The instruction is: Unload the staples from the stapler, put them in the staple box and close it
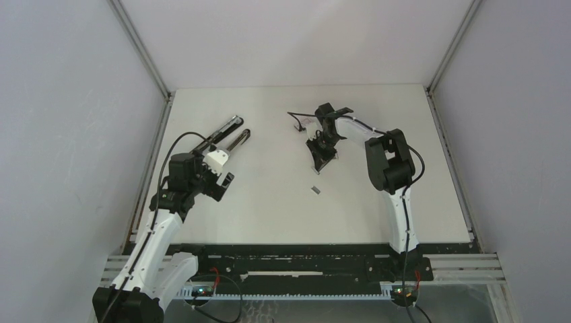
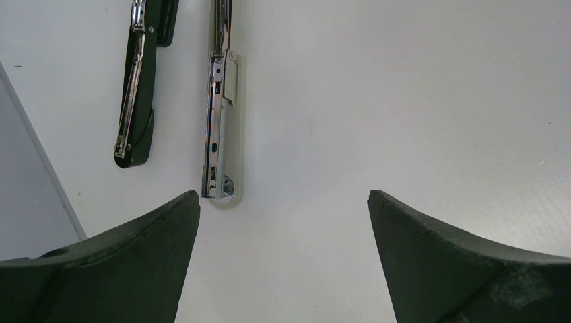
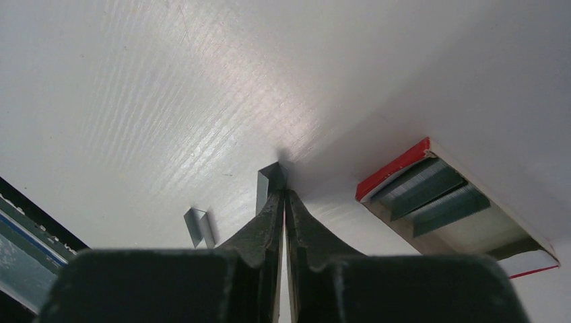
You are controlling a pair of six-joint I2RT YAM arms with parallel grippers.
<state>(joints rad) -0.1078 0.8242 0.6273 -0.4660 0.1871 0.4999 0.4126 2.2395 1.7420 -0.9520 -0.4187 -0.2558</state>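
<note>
The stapler point(image 1: 231, 132) lies opened at the back left. In the left wrist view its black arm point(image 2: 138, 101) and its chrome rail on a pale base point(image 2: 219, 121) lie side by side. My left gripper point(image 1: 217, 171) point(image 2: 283, 198) stands open just short of the rail's near end, holding nothing. My right gripper point(image 1: 318, 167) point(image 3: 283, 193) points down at the table with its jaws shut to a thin slit. One short grey strip of staples point(image 3: 268, 183) lies against the left fingertip, and whether it is pinched I cannot tell. A second strip point(image 3: 199, 227) point(image 1: 315, 190) lies loose nearby.
A small red-and-white box point(image 3: 464, 205) holding more staple strips lies open just right of my right gripper. Grey walls close in the white table point(image 1: 269, 208) on the left, right and back.
</note>
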